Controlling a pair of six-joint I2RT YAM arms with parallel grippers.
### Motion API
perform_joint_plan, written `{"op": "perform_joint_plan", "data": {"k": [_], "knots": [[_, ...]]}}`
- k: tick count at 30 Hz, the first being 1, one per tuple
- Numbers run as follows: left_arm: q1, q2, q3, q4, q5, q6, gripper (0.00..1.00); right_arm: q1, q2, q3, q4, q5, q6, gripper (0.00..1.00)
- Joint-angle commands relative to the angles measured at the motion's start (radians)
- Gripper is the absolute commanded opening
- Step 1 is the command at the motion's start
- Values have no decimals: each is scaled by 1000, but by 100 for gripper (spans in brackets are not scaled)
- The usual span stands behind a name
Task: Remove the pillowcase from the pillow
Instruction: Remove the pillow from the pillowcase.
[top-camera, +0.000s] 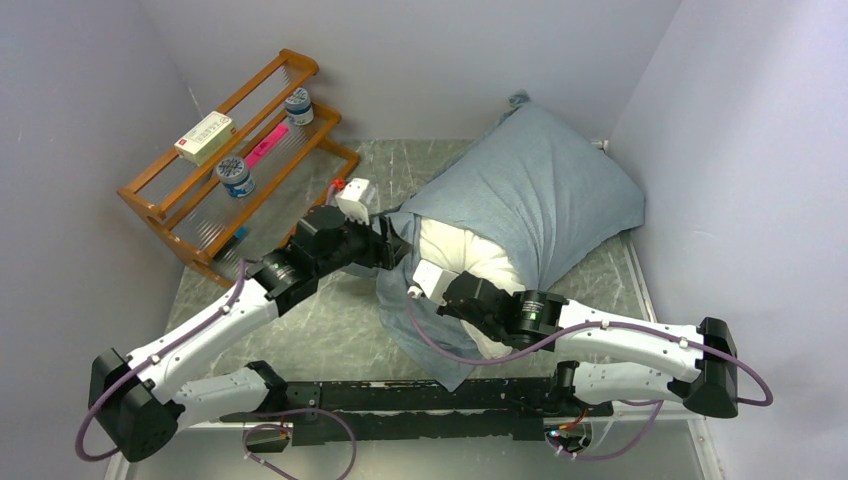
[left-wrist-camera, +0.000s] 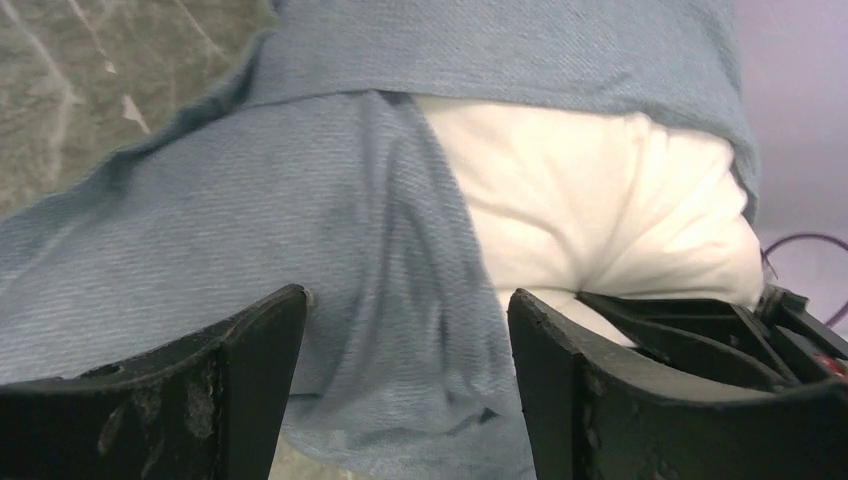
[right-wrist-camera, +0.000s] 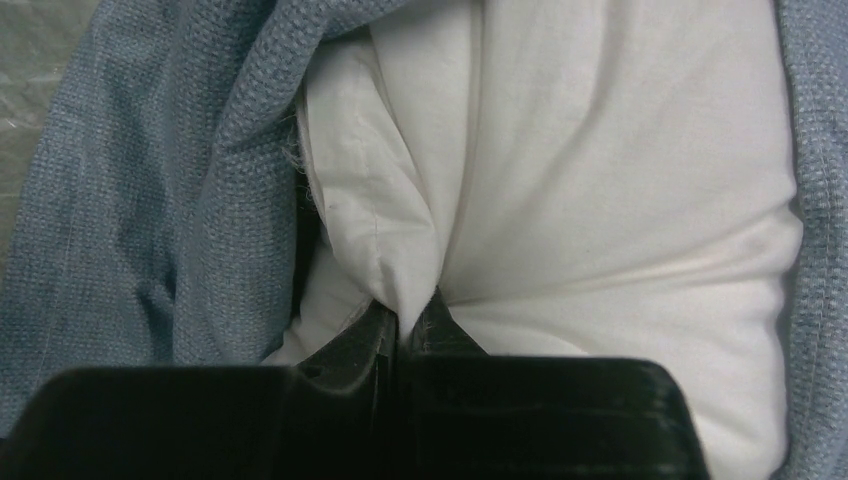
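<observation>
The blue-grey pillowcase covers most of the white pillow, whose near end bulges out of the open mouth. My right gripper is shut on a pinched fold of the pillow; it also shows in the top view. My left gripper is open, its fingers on either side of a hanging fold of the pillowcase at the left edge of the opening. In the top view the left gripper sits against the pillowcase's left side. A loose flap of pillowcase lies on the table.
A wooden rack stands at the far left, holding a white box, two round tins and a pink item. Grey walls close in left, back and right. The marbled table runs to a metal rail at the near edge.
</observation>
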Motion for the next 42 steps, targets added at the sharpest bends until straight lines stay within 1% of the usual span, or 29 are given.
{"op": "perform_joint_plan", "data": {"k": [1, 4, 8, 13, 16, 21, 22, 25, 26, 31, 36, 40, 42], "knots": [[-109, 54, 102, -91, -130, 34, 79, -1, -14, 2, -42, 37, -6, 0], [-161, 94, 130, -119, -251, 20, 79, 0, -16, 1, -41, 39, -6, 0], [-188, 135, 142, -118, -316, 11, 77, 1, -26, 1, -43, 40, -6, 0], [-201, 185, 133, -133, -398, 4, 69, 1, -32, -2, -41, 60, -3, 0], [-201, 196, 123, -158, -469, -7, 56, 0, -43, -4, -43, 98, 5, 0], [-194, 177, 98, -193, -601, -10, 27, 2, -75, -9, -40, 164, 14, 0], [-189, 173, 94, -199, -619, -12, 20, 2, -82, -10, -40, 188, 18, 0], [-155, 157, 65, -205, -634, -27, 7, 0, -101, -18, -32, 250, 26, 0], [-139, 144, 40, -199, -628, -36, 5, 1, -110, -21, -26, 271, 29, 0], [-31, 92, -96, -125, -545, -87, 5, -1, -130, -28, -16, 381, 59, 0], [23, 98, -204, -39, -489, -142, 5, -4, -140, -35, -13, 462, 69, 0], [69, 125, -254, 24, -421, -155, 5, -4, -156, -41, -22, 456, 68, 0], [72, 139, -263, 50, -386, -147, 5, -5, -161, -44, -24, 411, 56, 0]]}}
